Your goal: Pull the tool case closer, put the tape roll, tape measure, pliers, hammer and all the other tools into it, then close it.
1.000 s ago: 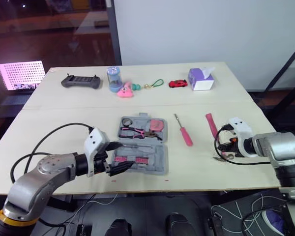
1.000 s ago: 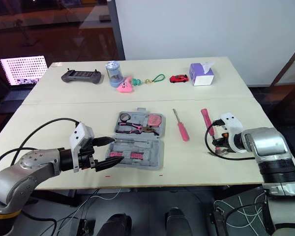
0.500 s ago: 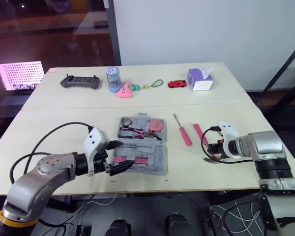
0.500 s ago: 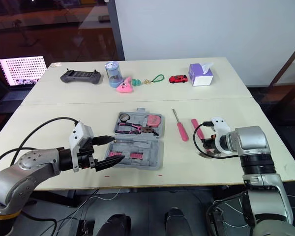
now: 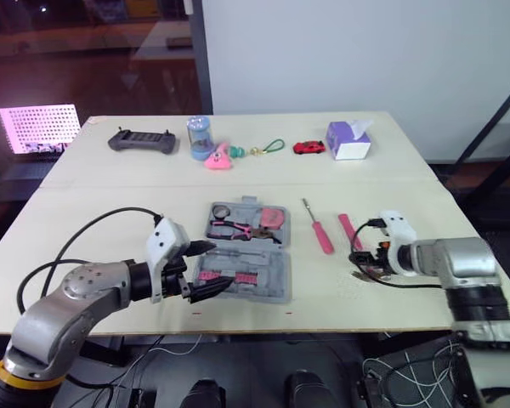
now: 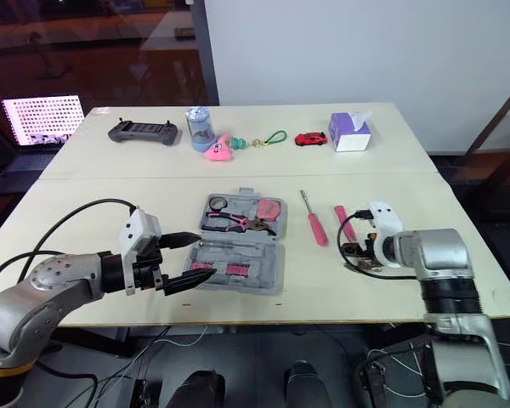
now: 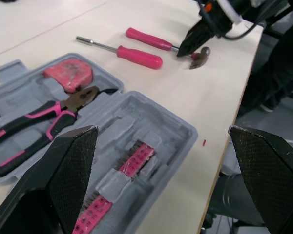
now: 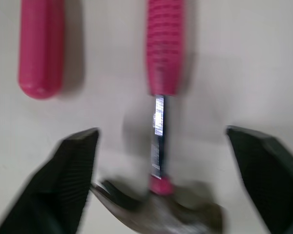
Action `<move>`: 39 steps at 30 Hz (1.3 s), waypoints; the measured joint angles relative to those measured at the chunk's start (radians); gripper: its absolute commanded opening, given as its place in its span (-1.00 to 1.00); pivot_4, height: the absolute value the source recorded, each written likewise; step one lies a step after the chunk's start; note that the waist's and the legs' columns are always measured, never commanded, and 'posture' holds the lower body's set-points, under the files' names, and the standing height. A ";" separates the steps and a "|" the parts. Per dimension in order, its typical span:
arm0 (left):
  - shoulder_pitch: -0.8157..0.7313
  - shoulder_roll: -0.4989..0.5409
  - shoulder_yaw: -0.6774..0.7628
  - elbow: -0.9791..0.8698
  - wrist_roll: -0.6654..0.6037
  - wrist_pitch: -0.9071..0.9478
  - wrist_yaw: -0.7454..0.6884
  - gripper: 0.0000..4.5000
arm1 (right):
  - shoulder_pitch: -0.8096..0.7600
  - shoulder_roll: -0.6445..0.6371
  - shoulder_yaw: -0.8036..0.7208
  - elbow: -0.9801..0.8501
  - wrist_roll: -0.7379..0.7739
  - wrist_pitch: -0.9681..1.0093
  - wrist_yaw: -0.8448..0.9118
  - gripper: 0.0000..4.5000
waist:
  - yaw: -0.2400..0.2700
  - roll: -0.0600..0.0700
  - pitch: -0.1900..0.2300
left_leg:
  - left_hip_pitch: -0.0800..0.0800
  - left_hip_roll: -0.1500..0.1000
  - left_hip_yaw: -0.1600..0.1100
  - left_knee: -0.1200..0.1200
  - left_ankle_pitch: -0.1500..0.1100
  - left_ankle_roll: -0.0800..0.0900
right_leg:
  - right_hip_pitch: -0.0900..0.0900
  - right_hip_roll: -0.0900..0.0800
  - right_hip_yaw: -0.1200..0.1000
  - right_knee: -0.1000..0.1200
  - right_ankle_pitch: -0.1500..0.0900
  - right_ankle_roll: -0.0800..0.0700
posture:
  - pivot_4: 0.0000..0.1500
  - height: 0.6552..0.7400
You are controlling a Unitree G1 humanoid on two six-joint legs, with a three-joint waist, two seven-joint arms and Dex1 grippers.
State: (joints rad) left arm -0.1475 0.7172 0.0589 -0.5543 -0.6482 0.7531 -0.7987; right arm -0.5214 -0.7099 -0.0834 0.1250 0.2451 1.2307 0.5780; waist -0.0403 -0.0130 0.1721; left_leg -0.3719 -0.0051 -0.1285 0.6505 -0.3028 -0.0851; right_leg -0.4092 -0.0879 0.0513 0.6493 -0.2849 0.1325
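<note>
The grey tool case (image 5: 268, 285) lies open mid-table with a tape roll (image 5: 219, 210), pliers (image 5: 229, 227) and a pink tape measure (image 5: 274, 217) in its far half. Right of it lie a pink screwdriver (image 5: 320, 231) and a pink-handled hammer (image 5: 348, 230). My right gripper (image 8: 161, 146) is open, its fingers standing wide on either side of the hammer's steel neck, just above the head (image 8: 158, 212). My left gripper (image 5: 206, 269) is open at the case's near left corner, holding nothing.
Along the table's far side sit a black controller (image 5: 140, 141), a blue jar (image 5: 198, 136), a pink toy (image 5: 217, 158), a green loop (image 5: 273, 145), a red toy car (image 5: 308, 147) and a purple tissue box (image 5: 348, 139). The table's front edge runs close below the case.
My right gripper has gone from shut to open over the hammer's neck, after shifting the hammer a little toward the case. The left arm has stayed put.
</note>
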 measured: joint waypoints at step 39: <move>-0.107 -0.008 -0.056 0.132 0.034 -0.080 -0.106 1.00 | 0.221 0.182 -0.119 0.009 0.036 -0.505 -0.081 -0.98 | -0.005 0.002 0.001 | 0.001 0.000 0.000 0.000 0.000 0.000 | 0.000 0.000 0.000 0.000 0.000 0.000 | 1.00 1.00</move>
State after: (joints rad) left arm -0.2549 0.7089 0.0032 -0.4219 -0.6139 0.6734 -0.9048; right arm -0.2999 -0.5277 -0.2021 0.1335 0.2816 0.7257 0.4973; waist -0.0450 -0.0105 0.1733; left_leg -0.3709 -0.0049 -0.1287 0.6501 -0.3028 -0.0850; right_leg -0.4089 -0.0876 0.0514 0.6497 -0.2850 0.1324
